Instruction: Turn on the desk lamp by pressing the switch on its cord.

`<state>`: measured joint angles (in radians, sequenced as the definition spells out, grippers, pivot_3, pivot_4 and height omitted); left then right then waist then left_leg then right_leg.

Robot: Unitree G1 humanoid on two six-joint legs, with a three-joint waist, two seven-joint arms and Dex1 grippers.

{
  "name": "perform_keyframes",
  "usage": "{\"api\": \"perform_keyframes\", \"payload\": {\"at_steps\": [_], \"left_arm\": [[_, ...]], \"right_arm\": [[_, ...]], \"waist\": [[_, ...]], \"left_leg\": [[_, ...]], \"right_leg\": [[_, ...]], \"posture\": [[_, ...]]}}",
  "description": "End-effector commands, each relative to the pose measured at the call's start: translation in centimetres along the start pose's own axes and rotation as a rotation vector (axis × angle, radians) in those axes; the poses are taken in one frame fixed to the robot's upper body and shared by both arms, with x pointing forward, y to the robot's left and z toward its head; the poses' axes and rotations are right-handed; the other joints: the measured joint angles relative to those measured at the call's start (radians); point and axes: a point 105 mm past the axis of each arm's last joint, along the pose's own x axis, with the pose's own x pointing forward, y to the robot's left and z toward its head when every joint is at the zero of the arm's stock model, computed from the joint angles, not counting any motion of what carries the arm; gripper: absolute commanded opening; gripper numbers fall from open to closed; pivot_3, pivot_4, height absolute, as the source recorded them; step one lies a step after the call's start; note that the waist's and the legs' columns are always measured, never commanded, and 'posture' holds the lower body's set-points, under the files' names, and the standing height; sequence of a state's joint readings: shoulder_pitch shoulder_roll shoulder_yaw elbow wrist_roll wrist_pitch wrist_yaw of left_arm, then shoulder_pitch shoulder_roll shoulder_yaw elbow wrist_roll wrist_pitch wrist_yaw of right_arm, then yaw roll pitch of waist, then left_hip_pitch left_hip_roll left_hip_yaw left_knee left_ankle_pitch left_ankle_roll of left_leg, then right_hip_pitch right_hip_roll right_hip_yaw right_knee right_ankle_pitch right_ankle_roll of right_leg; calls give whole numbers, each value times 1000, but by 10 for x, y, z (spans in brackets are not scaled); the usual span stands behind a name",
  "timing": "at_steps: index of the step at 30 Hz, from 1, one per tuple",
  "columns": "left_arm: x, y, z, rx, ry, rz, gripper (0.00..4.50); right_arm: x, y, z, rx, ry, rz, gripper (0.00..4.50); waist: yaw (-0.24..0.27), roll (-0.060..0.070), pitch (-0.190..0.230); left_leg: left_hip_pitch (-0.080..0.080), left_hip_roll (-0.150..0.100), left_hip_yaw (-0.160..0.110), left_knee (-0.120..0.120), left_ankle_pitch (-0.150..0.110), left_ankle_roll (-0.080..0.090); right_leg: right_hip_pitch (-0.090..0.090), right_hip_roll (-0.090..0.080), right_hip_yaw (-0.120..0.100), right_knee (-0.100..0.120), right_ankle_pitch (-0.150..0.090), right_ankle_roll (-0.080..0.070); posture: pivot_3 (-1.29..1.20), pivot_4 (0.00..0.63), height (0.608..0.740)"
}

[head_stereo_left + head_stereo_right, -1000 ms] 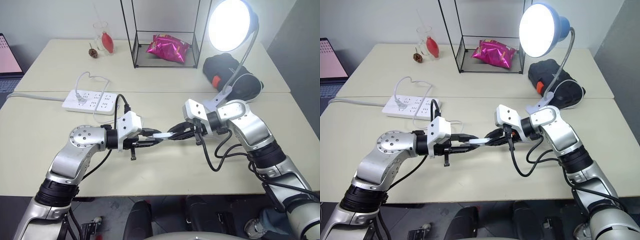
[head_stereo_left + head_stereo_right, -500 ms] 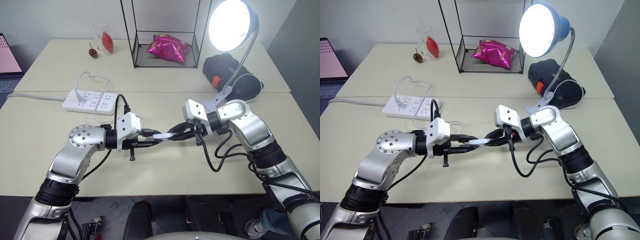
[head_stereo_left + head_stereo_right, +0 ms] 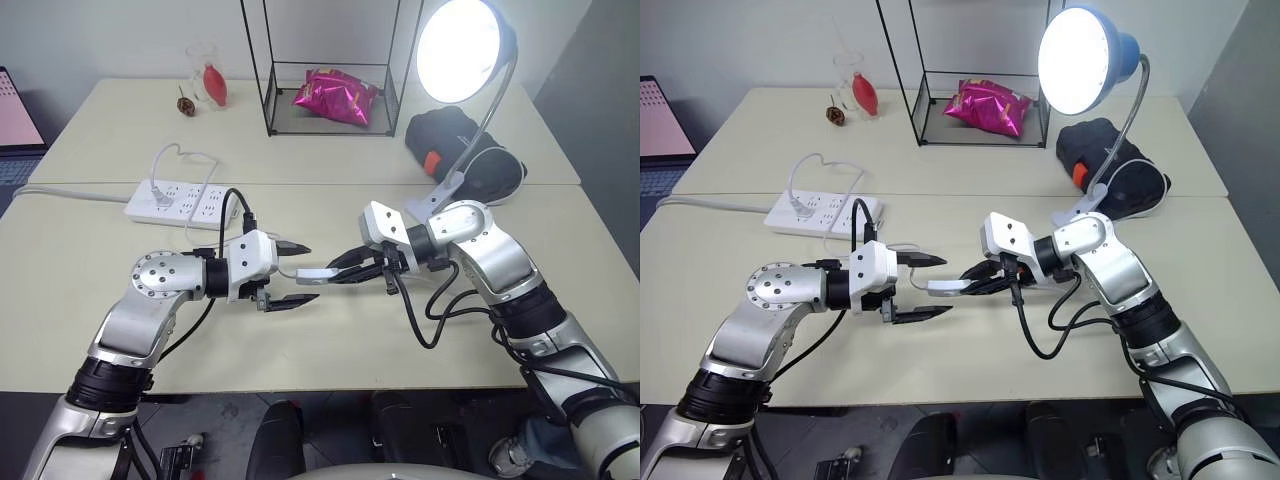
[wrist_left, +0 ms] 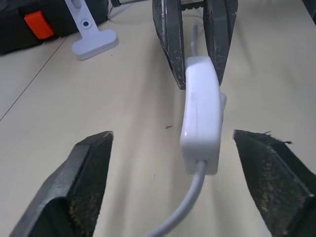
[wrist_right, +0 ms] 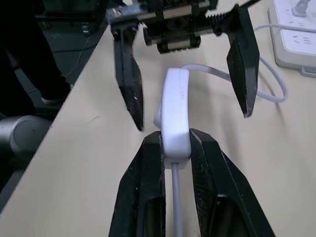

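The right gripper point(image 5: 175, 148) is clamping the switch point(image 5: 175, 114) above the table point(image 3: 330, 350) mid-span, clear of its edges. The left gripper point(image 3: 300, 274) is standing wide open, its fingers point(image 4: 89, 182) flanking the switch untouched. The head views are showing the desk lamp point(image 3: 1080, 60) lit.

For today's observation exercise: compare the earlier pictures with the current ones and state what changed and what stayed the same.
The left gripper has opened wide and let go of the switch; its fingers now stand apart on either side of it. The right gripper stays shut on the switch, held above the table. The desk lamp remains lit, and the cord is unchanged.
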<state>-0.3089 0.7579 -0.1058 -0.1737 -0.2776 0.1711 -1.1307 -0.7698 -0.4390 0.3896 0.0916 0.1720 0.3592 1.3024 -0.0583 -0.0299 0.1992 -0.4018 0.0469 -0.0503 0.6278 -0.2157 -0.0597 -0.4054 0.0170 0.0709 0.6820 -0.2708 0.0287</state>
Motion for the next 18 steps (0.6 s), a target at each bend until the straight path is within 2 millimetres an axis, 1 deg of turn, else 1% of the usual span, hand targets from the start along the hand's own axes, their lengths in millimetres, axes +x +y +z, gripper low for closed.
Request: {"api": "perform_keyframes", "payload": {"at_steps": [1, 5, 7, 10, 14, 16, 17, 18], "left_arm": [[-17, -1, 7, 34, 22, 17, 4348], [-30, -5, -2, 14, 73, 53, 4348], [-33, -7, -4, 11, 83, 72, 4348], [-35, -9, -5, 5, 87, 86, 4348], [-36, -9, -5, -7, 83, 103, 4348], [-36, -7, -3, -20, 68, 119, 4348], [-36, -6, -1, -27, 58, 129, 4348], [-35, -5, 0, -35, 49, 137, 4348]], "right_arm": [[1, -16, -1, -70, 30, -48, 370], [8, -32, -17, -95, 89, -101, 370], [13, -42, -25, -106, 124, -143, 370], [18, -47, -33, -117, 155, -156, 370], [19, -50, -39, -110, 167, -162, 370], [18, -50, -41, -107, 167, -168, 1072], [17, -49, -40, -106, 160, -171, 1162], [16, -49, -40, -103, 150, -173, 1411]], "waist": [[-1, 0, 0], [-1, 0, 0], [0, 0, 0], [1, 0, 0], [2, 0, 0], [1, 0, 0], [1, 0, 0], [1, 0, 0]], "left_leg": [[0, 0, 0, 0, 0, 0], [0, 0, 0, 0, 0, 0], [0, 0, 0, 0, 0, 0], [0, 0, 0, 0, 0, 0], [0, 0, 0, 0, 0, 0], [0, 0, 0, 0, 0, 0], [0, 0, 0, 0, 0, 0], [0, 0, 0, 0, 0, 0]], "right_leg": [[0, 0, 0, 0, 0, 0], [0, 0, 0, 0, 0, 0], [0, 0, 0, 0, 0, 0], [0, 0, 0, 0, 0, 0], [0, 0, 0, 0, 0, 0], [0, 0, 0, 0, 0, 0], [0, 0, 0, 0, 0, 0], [0, 0, 0, 0, 0, 0]], "posture": [[0, 150, 740], [0, 150, 740], [0, 150, 740], [0, 150, 740], [0, 150, 740], [0, 150, 740], [0, 150, 740], [0, 150, 740]]}}
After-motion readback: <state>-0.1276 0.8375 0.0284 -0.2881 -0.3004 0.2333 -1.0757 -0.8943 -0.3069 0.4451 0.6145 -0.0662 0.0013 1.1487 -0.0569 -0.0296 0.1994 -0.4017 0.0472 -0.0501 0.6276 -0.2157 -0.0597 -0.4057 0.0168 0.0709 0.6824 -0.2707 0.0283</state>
